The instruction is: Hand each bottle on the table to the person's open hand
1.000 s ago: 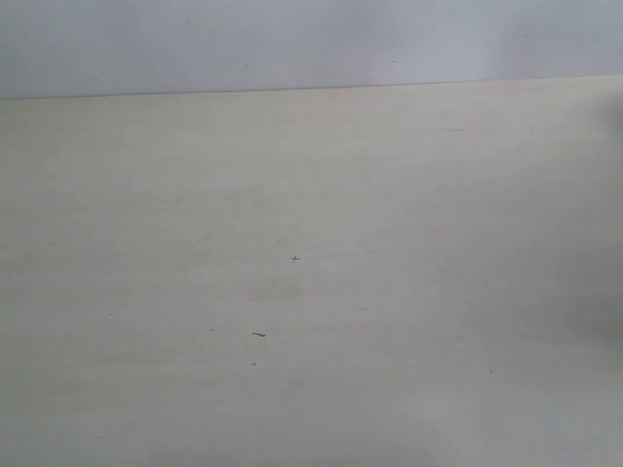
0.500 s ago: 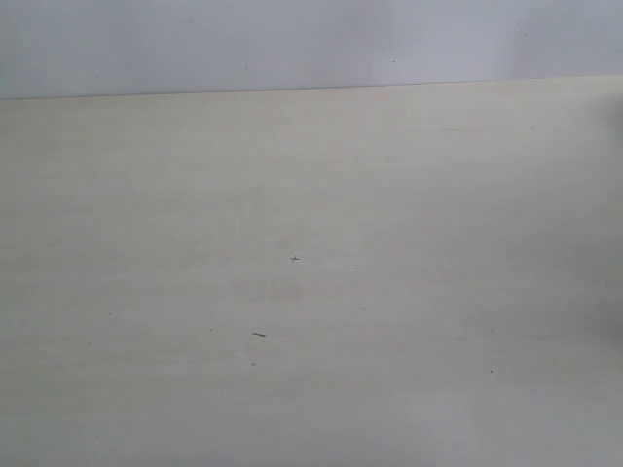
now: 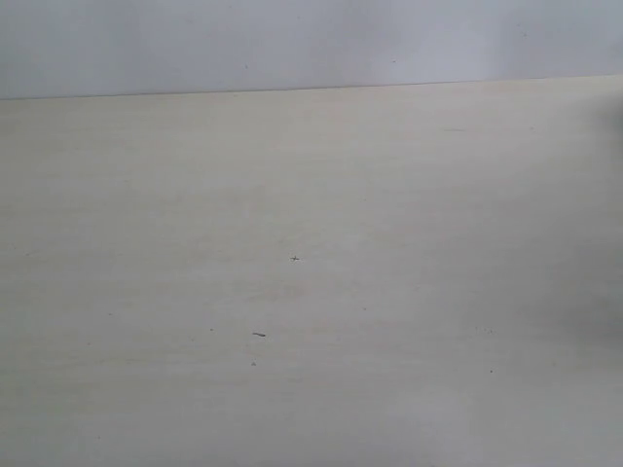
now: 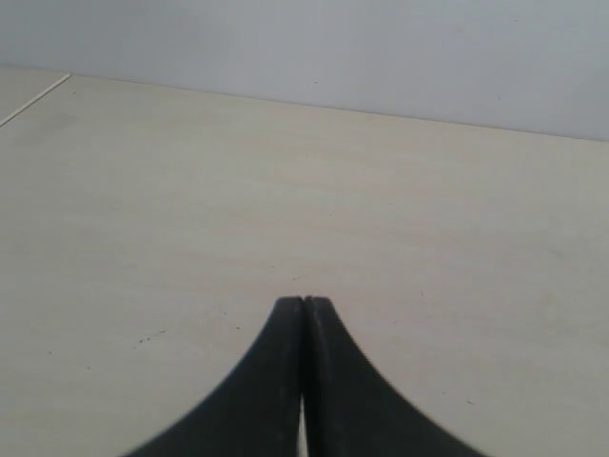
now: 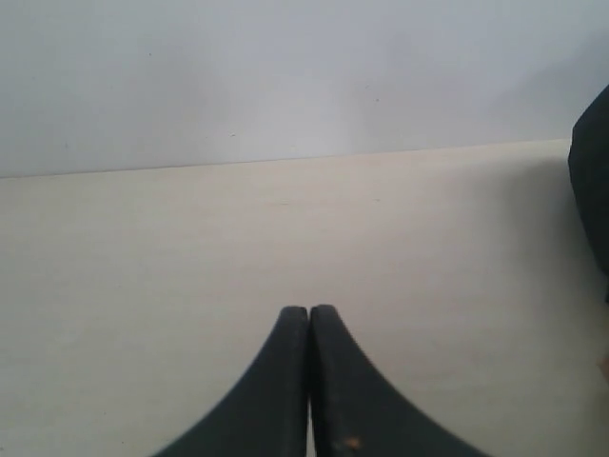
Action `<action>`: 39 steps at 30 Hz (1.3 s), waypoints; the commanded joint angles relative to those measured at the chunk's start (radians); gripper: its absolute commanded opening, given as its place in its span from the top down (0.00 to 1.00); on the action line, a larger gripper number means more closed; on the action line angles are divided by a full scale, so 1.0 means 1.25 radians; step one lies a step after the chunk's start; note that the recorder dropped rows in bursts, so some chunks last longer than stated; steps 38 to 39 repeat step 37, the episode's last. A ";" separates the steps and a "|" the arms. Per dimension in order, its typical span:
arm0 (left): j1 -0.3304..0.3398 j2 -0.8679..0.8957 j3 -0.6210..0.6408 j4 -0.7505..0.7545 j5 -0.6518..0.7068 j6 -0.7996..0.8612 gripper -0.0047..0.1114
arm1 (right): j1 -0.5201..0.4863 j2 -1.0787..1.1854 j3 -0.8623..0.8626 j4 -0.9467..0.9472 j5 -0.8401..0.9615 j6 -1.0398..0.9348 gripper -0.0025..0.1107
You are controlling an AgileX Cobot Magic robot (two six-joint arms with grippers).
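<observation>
Pale beige tabletop [image 3: 311,195], faint wood grain (tiny dark specks [image 3: 258,334]); smooth black left claw [image 4: 304,303] and right claw [image 5: 309,310], tips pressed together.

Table [image 3: 409,243] — pale beige, faint grain (few dark specks [image 3: 258,334] near middle).

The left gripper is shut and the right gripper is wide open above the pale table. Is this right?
No: the right gripper is shut too, jaws pressed together, as the right wrist view shows. The left gripper is indeed shut above the table.
</observation>
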 commanded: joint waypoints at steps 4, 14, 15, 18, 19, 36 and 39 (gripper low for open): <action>-0.010 -0.003 0.003 -0.003 -0.003 0.003 0.96 | -0.003 -0.005 0.003 -0.003 -0.003 -0.001 0.98; -0.020 -0.003 0.003 -0.003 -0.003 0.003 0.96 | -0.003 -0.005 0.003 -0.003 -0.003 -0.001 0.98; -0.020 -0.003 0.003 -0.003 -0.003 0.003 0.96 | -0.003 -0.005 0.003 -0.003 -0.003 -0.001 0.98; -0.020 -0.003 0.003 -0.003 -0.003 0.003 0.96 | -0.003 -0.005 0.003 -0.003 -0.003 -0.001 0.98; -0.020 -0.003 0.003 -0.003 -0.003 0.003 0.96 | -0.003 -0.005 0.003 -0.003 -0.003 -0.001 0.98; -0.020 -0.003 0.003 -0.003 -0.003 0.003 0.96 | -0.003 -0.005 0.003 -0.003 -0.003 -0.001 0.98; -0.020 -0.003 0.003 -0.003 -0.003 0.003 0.96 | -0.003 -0.005 0.003 -0.003 -0.003 -0.001 0.98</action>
